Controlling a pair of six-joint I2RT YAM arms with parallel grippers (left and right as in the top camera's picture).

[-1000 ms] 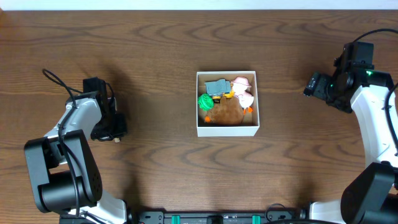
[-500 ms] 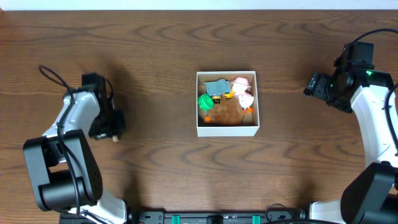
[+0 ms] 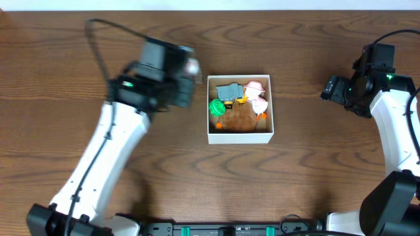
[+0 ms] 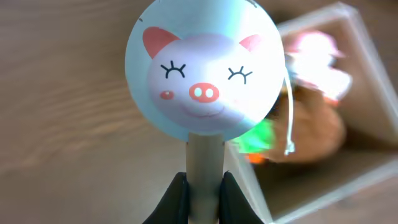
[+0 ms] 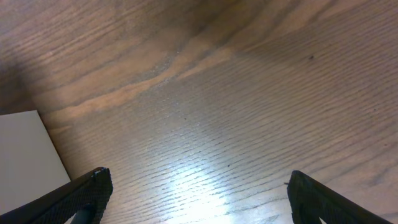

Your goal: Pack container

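A: Dark wood tabletop (image 3: 164, 164), container (image 3: 240, 137) dead centre, toys (image 3: 239, 105) inside.
B: Left pincer (image 4: 204, 186) pinching the pig paddle (image 4: 202, 87), container just to its right. That arm's nearer! Right pincer (image 5: 199, 200) spread, by the right edge.

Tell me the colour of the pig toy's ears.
Pink. The pig toy shows best from the left wrist.

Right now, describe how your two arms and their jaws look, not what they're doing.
Both the left arm and right arm have smooth white links joined by boxy black housings, each showing a small green light. A thin black cable loops off each wrist. The jaws are plain black, with no markings visible.
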